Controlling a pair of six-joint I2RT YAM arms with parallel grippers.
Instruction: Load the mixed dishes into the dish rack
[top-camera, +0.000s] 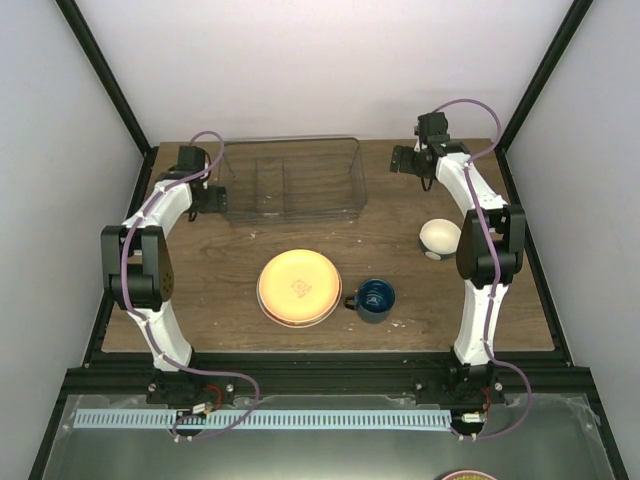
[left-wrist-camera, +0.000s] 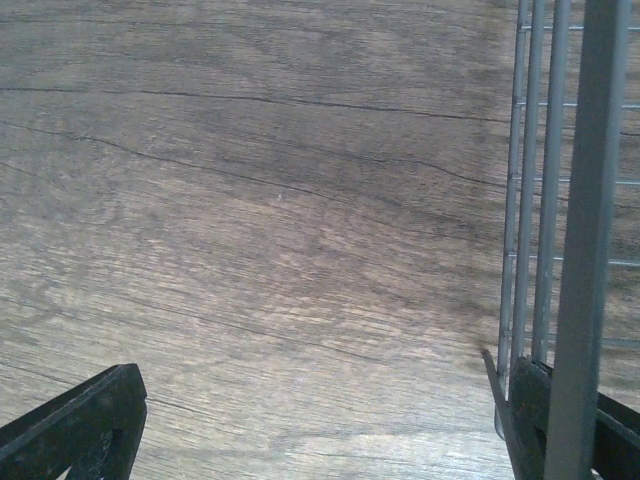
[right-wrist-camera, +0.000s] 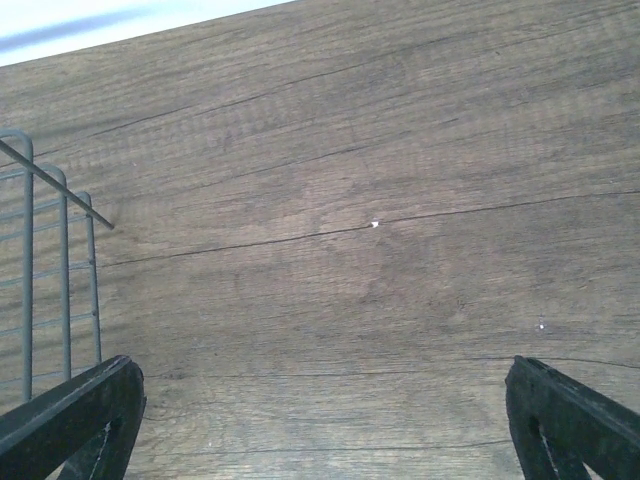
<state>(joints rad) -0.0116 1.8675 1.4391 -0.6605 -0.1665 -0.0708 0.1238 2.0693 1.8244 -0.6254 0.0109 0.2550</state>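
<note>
The wire dish rack (top-camera: 290, 180) stands empty at the back of the table. The orange-yellow plate (top-camera: 298, 286) lies mid-table, with a pale rim of something beneath it. The mint-green plate is not plainly in view. The dark blue mug (top-camera: 375, 299) stands right of the plate, and the white-and-teal bowl (top-camera: 439, 238) is further right. My left gripper (top-camera: 207, 190) is open at the rack's left end. In the left wrist view (left-wrist-camera: 320, 430) the rack wire (left-wrist-camera: 585, 200) crosses its right finger (left-wrist-camera: 525, 400). My right gripper (top-camera: 405, 160) is open and empty right of the rack (right-wrist-camera: 60, 280), over bare wood (right-wrist-camera: 320, 420).
The wooden table (top-camera: 230, 300) ends in a black frame at the front and sides. White walls close in the back and sides. A grey strip with a white slotted rail (top-camera: 260, 420) runs in front of the arm bases.
</note>
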